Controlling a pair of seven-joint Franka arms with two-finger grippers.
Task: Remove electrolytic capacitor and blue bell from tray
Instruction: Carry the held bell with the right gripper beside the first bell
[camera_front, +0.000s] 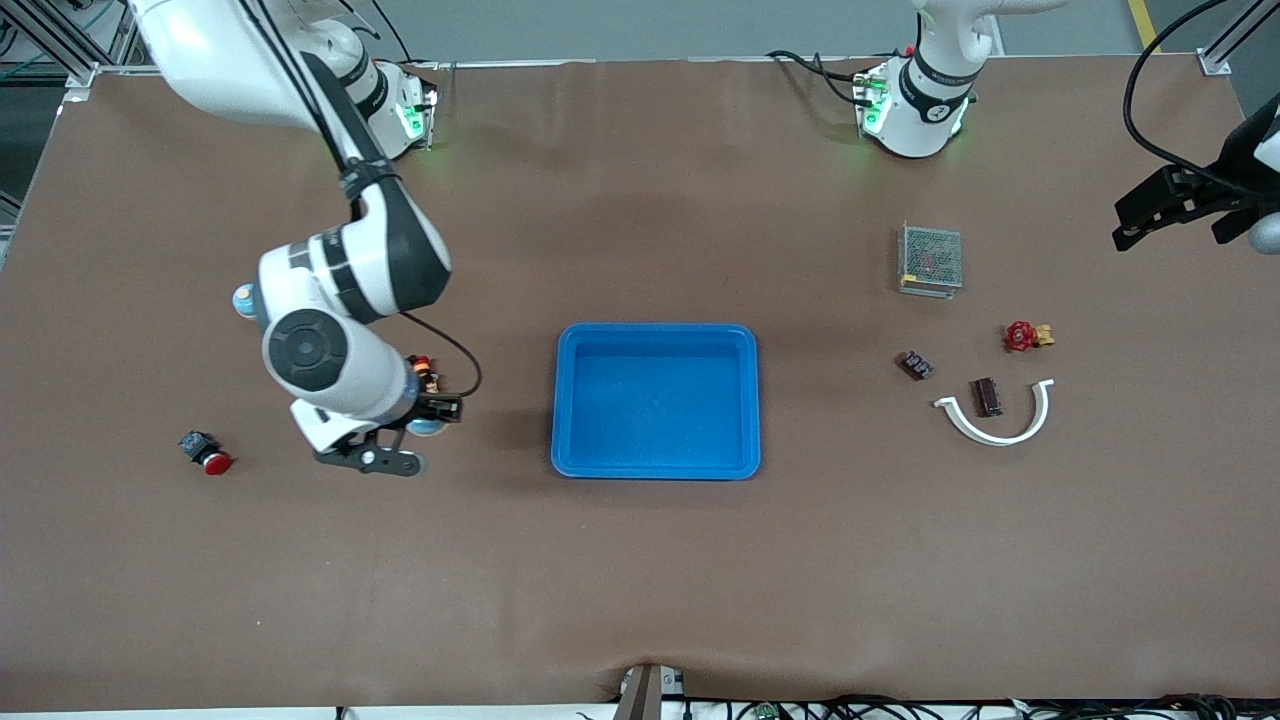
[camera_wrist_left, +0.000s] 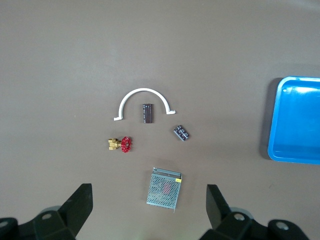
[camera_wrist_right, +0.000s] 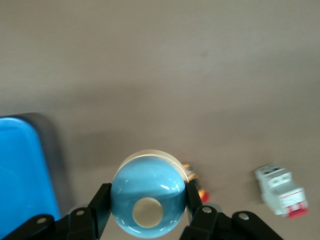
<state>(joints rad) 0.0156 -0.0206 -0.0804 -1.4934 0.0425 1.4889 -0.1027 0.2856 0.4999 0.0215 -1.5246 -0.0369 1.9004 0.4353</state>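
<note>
The right gripper (camera_wrist_right: 147, 212) is closed on the blue bell (camera_wrist_right: 147, 202), holding it above the table (camera_front: 640, 560) just beside the blue tray (camera_front: 655, 465), toward the right arm's end. The left gripper (camera_wrist_left: 150, 207) hangs fully open and empty above the mesh-covered box (camera_wrist_left: 164, 187). A small dark part, probably the capacitor (camera_wrist_left: 181, 133), lies near the white curved bracket (camera_wrist_left: 145, 92).

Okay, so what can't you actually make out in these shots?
- Front view: the blue bell held by the right gripper is mostly hidden by the right arm's wrist.
- Front view: the left gripper is cut off by the frame edge.
- Right wrist view: the small orange part sits half hidden by the bell.
- Left wrist view: the blue tray is cut by the edge.
</note>
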